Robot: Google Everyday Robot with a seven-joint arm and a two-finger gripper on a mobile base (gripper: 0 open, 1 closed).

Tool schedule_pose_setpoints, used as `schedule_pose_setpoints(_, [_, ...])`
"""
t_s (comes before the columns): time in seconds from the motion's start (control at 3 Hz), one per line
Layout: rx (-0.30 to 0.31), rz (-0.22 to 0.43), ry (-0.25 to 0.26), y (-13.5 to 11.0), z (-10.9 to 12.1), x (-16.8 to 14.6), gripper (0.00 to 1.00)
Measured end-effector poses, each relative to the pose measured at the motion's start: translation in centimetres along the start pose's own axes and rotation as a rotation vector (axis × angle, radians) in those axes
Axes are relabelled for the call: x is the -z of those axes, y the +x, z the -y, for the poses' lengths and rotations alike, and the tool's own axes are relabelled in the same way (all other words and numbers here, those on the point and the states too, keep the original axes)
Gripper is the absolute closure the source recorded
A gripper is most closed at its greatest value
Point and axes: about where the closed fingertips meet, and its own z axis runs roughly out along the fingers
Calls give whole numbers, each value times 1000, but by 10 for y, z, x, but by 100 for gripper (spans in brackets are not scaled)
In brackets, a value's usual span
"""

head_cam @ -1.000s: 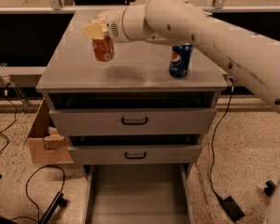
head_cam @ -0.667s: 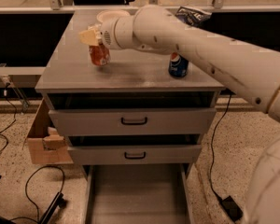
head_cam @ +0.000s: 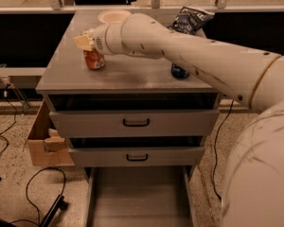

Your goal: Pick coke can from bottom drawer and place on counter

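The coke can (head_cam: 93, 60), red-orange with white markings, stands upright on the counter (head_cam: 123, 77) at its left side. My gripper (head_cam: 86, 43) is right over the can's top, its cream fingers around the upper part of the can. The white arm reaches in from the right across the counter. The bottom drawer (head_cam: 138, 197) is pulled out below the cabinet and shows a plain grey tray with nothing visible in it.
A blue Pepsi can (head_cam: 179, 71) stands on the counter's right side, mostly behind my arm. A white bowl (head_cam: 113, 16) and a chip bag (head_cam: 189, 18) sit at the back. Two upper drawers with black handles (head_cam: 136, 122) are slightly ajar. A cardboard box (head_cam: 43, 143) and cables lie left on the floor.
The can has come down from above the counter's left side onto its surface, with the gripper still on it. The arm has swung further across the view.
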Motion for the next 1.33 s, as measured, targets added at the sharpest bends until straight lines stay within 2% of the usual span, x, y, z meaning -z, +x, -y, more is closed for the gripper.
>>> schedule_pose_setpoints(1.0, [0,0,0,-2,0,0,13])
schedule_pose_setpoints(1.33, [1,0,-2,-2,-2,0,0])
